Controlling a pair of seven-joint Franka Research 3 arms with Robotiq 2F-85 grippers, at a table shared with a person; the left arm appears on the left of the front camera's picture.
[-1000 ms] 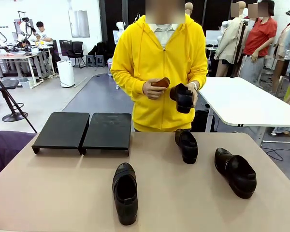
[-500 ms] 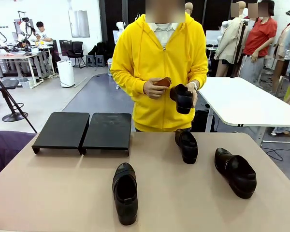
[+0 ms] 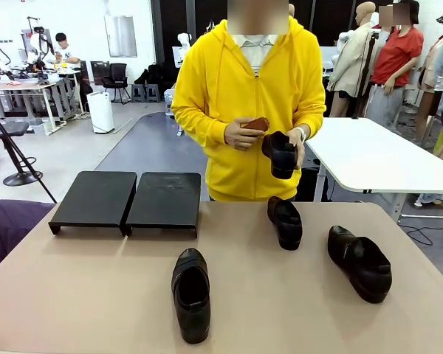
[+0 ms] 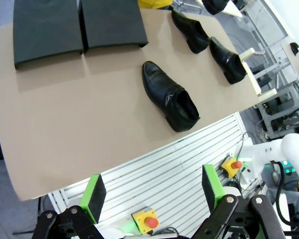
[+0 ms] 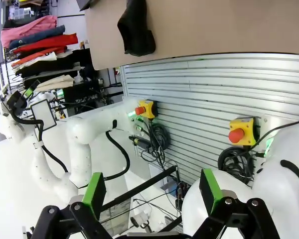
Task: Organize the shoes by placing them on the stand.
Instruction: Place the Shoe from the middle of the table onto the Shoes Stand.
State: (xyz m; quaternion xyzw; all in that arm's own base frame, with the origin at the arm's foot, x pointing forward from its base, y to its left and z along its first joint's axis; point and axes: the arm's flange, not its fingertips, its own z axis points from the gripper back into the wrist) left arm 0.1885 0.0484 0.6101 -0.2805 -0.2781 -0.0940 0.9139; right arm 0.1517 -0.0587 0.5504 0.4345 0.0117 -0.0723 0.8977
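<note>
A person in a yellow hoodie is standing at the far side of the table and is holding a black shoe up in the air, in front of the chest. One hand is grasping this shoe with the fingers closed around it. The other hand is pinching a small brown thing just beside it; what it is I cannot tell.

The other three shoes are lying on the table, well apart: the near shoe by the robot's edge, the middle shoe in front of the person, and the right shoe beside it. The stand is sitting at the far left of the table, its two black sections side by side, apart from every shoe.

The left gripper is hanging above the robot's edge of the table, jaws wide apart, grasping nothing. The right gripper is also released, its green pads spread, out past the table's edge.
</note>
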